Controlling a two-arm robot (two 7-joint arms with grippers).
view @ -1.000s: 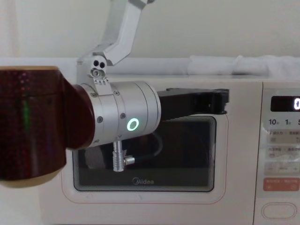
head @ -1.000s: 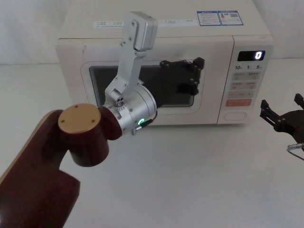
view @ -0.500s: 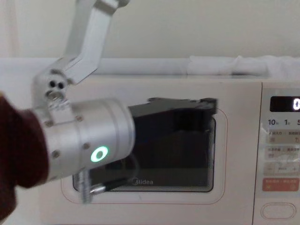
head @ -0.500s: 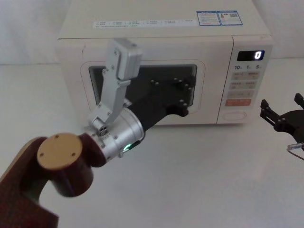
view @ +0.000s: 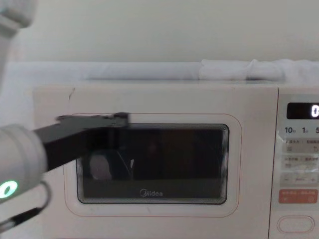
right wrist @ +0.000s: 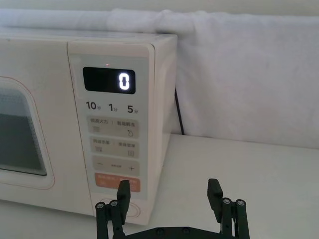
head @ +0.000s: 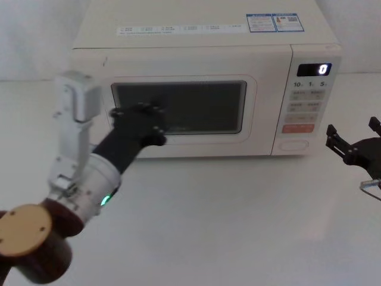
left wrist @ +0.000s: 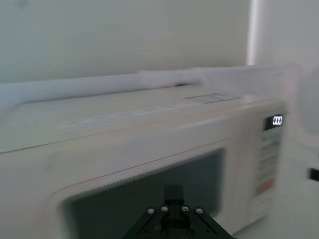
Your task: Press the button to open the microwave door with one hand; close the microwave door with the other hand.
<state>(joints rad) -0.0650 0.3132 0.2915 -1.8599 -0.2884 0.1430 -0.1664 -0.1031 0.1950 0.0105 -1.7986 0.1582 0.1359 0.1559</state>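
Microwave door (head: 178, 110): sits flush with the cabinet and reads as closed; window and "Midea" logo face the robot in the chest view.
Button (head: 292, 145): lowest key on the control panel, to the right of the door, below the orange-red key (head: 297, 128); nothing is touching it.
Left gripper (head: 138, 122): in front of the door's left half, over the window's left edge. Finger spread cannot be told, as its outline is blurred; it appears to hold nothing.
Right gripper (right wrist: 171, 201): hovers off the panel's lower right, near the button but apart from it; fingers spread wide, empty.
Step in hand, judged: door closing looks complete, left arm clearing away.
Advice: draw the left gripper straight back and low, clear of the window, without brushing the door; keep the right gripper off the button so the latch does not release.
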